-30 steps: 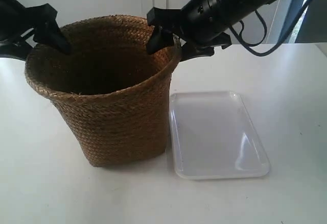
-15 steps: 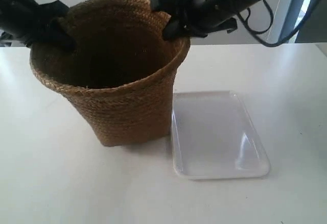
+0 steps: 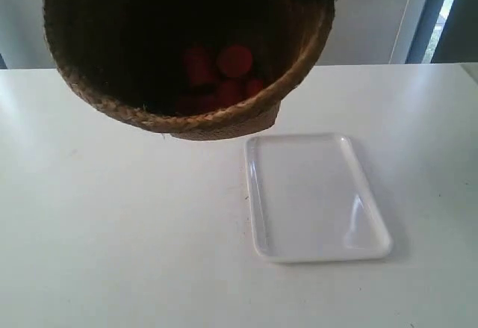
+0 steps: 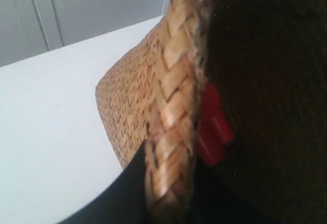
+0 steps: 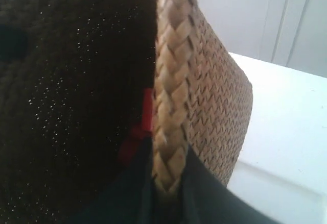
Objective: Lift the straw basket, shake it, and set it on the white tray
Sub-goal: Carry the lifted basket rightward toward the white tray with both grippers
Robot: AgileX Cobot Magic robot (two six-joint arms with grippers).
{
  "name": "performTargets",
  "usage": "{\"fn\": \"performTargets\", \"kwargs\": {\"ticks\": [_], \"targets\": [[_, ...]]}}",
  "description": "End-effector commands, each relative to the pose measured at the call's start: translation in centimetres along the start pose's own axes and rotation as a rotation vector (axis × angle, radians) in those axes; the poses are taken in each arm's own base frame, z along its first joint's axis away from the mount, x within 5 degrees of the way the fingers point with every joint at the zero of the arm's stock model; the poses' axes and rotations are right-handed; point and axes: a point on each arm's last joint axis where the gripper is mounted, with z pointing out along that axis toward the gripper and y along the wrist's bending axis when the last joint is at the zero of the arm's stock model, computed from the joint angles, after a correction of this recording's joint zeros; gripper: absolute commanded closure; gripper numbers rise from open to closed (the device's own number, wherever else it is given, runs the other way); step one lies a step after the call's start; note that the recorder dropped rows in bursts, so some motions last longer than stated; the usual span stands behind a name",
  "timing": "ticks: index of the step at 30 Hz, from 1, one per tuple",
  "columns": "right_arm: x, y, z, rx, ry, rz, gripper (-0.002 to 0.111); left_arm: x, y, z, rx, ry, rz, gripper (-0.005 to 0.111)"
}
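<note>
1. The straw basket (image 3: 224, 122) is seen woven in tan-brown braids, with a dark inside.
2. Red pieces (image 3: 235, 60) are seen within it.
3. The white tray (image 3: 317, 193) is seen glossy; the table (image 3: 112, 253) is white.

Matte white table (image 3: 112, 253), white tray (image 3: 317, 193) lying flat on it toward the exterior view's right, glossy, rounded corners, low raised rim

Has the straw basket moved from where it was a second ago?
Yes. The straw basket has risen: it stood on the table beside the white tray, and now hangs off the table, mouth tipped toward the camera. The tray stayed put.
</note>
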Motion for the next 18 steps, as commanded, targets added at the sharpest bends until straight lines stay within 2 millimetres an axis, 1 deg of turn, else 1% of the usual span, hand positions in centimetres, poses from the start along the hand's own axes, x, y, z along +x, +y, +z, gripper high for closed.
{"fn": "performTargets", "kwargs": {"ticks": [1,4,7,9,11,13,14,17,18], "targets": [[2.3,1.1,-1.6,-0.02,-0.078,0.006,0.108,0.5,-1.0,-1.7,0.002,-0.029,0.019,0.107],[4.2,1.6,-2.0,-0.038,-0.078,0.005,0.108,2.1,-1.1,-2.1,-0.013,-0.037,0.005,0.107],[5.8,2.3,-2.3,-0.062,-0.086,0.013,0.108,4.2,-1.3,-3.0,-0.02,-0.038,-0.011,0.107],[6.5,2.4,-2.2,-0.063,-0.121,0.012,0.108,5.1,-1.3,-3.8,-0.053,-0.103,-0.002,0.107],[6.5,2.1,-1.9,-0.043,-0.194,0.02,0.108,5.3,-1.1,-4.5,-0.104,-0.205,0.02,0.107],[6.3,1.8,-1.3,-0.022,-0.264,0.021,0.108,5.3,-0.5,-4.3,-0.16,-0.299,0.013,0.107],[6.2,1.7,-1.0,-0.015,-0.288,0.023,0.108,5.4,-0.3,-4.2,-0.171,-0.315,0.003,0.107],[6.3,1.7,-1.0,-0.018,-0.279,0.034,0.108,6.2,-0.6,-3.7,-0.127,-0.228,-0.021,0.107],[6.3,1.8,-1.5,-0.03,-0.266,0.062,0.108,6.5,-1.0,-4.1,-0.1,-0.201,-0.027,0.107]]}}
